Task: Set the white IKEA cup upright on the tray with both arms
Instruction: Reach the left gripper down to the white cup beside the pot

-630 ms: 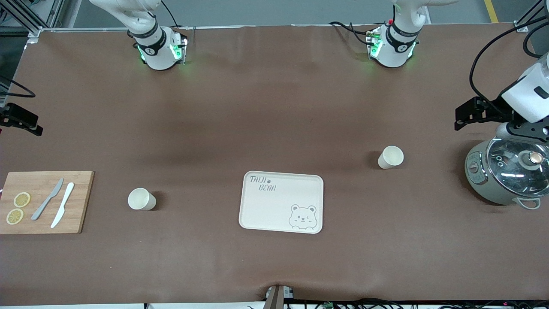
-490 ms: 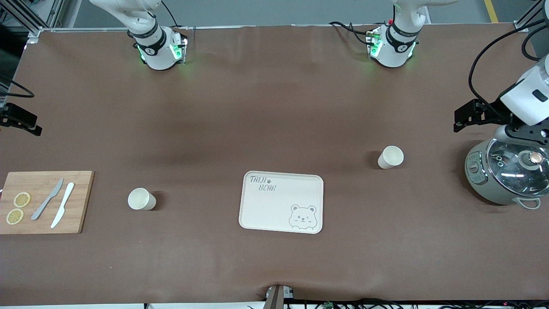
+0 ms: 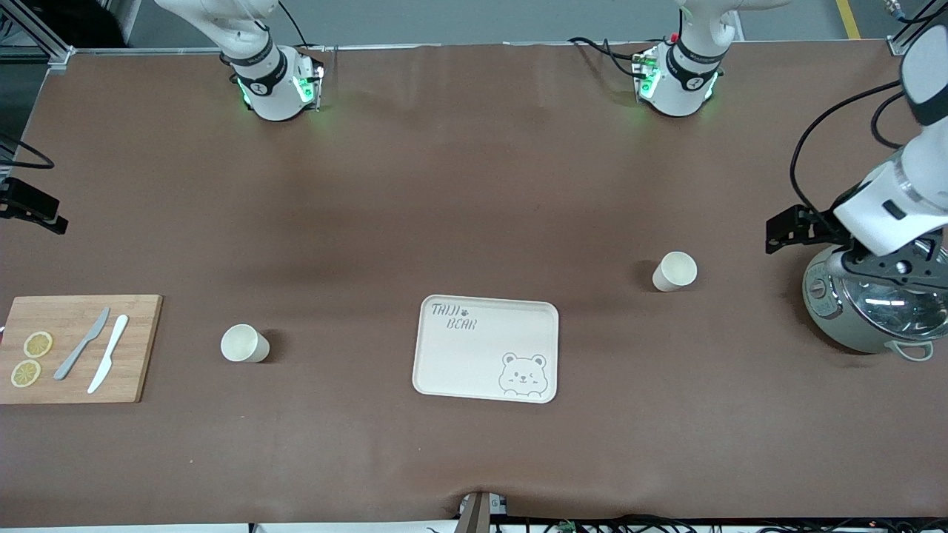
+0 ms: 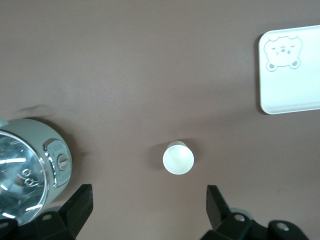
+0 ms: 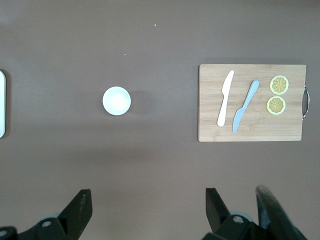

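- The first white cup (image 3: 675, 271) stands upright on the brown table (image 3: 474, 185), mouth up. On the front view's clock face it is at about 2 o'clock from the tray and well apart from it.
- The second white cup (image 3: 244, 343) also stands upright, at 9 o'clock from the tray, toward the right arm's end of the table.
- The tray (image 3: 485, 348) lies flat between the two cups with nothing on it. Its bear drawing is at its 5 o'clock corner and the lettering at its 11 o'clock corner.
- My left gripper (image 4: 148, 206) hangs in the air over the cooker's rim. Its fingers (image 4: 80, 204) are spread wide and hold nothing. Its wrist view shows the first white cup's open mouth on the table below.
- My right gripper (image 5: 147, 206) is up over the table at the right arm's end. Its jaws are spread wide and empty. Its wrist view looks down on the second white cup and the cutting board.
- The rice cooker (image 3: 866, 318), with a glass lid, sits at 3 o'clock from the tray, at the left arm's end.
- The wooden cutting board (image 3: 137, 348) lies at 9 o'clock, past the second white cup. It carries a grey knife (image 3: 81, 343), a white knife (image 3: 108, 353) and two lemon slices (image 3: 38, 344).
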Tool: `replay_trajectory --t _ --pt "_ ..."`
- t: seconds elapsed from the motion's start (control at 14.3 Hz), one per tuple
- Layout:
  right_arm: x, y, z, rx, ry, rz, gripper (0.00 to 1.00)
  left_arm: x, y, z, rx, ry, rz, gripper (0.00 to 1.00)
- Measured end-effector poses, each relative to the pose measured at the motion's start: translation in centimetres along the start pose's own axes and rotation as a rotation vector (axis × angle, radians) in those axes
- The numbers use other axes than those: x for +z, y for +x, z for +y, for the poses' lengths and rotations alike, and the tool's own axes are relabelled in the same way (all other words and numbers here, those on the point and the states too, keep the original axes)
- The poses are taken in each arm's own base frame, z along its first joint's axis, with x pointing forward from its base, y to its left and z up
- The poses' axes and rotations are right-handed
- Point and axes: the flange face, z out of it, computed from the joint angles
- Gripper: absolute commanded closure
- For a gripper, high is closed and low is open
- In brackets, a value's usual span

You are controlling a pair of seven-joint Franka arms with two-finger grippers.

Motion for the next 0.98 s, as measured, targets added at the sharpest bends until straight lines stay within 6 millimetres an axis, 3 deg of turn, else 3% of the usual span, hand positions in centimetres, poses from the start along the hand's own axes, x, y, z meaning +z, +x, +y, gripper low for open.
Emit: replay_trajectory --t 0.14,0.35,0.56,0.98 --pt "0.0 0.0 0.0 0.000 0.000 0.000 0.00 3.3 -0.6 0.1 0.000 0.005 0.011 0.00" --pt "0.0 0.0 0.0 0.000 0.000 0.000 0.00 8.1 -3.3 0.4 -0.001 0.014 0.013 0.00" --pt "0.0 0.0 0.0 0.000 0.000 0.000 0.00 11.9 -6.4 -0.3 -0.019 0.023 0.016 0.00" --pt "0.0 0.0 -0.1 -0.002 0.001 0.000 0.00 20.0 -9.9 0.0 -0.015 0.029 0.076 0.00"
